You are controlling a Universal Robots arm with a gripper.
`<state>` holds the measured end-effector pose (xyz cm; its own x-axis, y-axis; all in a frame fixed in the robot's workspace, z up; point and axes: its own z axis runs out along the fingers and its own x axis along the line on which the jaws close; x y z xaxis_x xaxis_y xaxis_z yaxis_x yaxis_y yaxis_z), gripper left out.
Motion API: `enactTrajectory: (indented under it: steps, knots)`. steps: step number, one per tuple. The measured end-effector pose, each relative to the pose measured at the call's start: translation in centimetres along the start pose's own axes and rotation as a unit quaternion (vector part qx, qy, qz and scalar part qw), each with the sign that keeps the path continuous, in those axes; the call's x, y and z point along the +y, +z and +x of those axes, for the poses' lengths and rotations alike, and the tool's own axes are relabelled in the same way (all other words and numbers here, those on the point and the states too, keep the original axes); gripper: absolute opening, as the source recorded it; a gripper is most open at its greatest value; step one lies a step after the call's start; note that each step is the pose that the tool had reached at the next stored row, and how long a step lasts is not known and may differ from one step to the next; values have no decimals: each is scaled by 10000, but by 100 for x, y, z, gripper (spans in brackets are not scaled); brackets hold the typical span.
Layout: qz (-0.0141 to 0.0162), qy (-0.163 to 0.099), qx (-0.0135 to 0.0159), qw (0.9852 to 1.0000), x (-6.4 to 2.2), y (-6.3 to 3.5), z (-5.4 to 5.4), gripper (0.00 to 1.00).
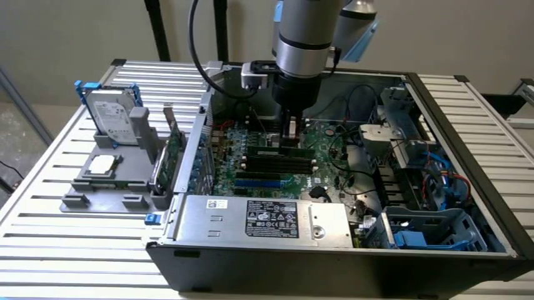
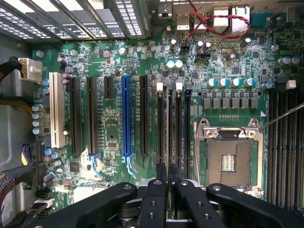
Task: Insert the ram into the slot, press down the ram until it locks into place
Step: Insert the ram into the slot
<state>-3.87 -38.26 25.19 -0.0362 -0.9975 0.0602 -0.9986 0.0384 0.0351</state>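
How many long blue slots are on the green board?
1. The long blue slot runs between long black slots on the green board, with the white slot farther off. The gripper covers part of the board, so more may be hidden.

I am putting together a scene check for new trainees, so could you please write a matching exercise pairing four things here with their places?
Things:
1. the ram
2. hard drive
3. CPU socket
4. power supply

Places:
A. on the grey stand outside the case
B. among the black memory slots, under the gripper
C. inside the case, nearest the exterior camera
D. on the motherboard beside the memory slots, a square metal frame

Pairs: 1-B, 2-A, 3-D, 4-C.
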Motion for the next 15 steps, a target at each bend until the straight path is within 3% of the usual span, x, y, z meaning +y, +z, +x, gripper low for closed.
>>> enactTrajectory:
  steps: [15]
  knots:
    - [0, 0, 0, 10000, -7, 138, 35, 13]
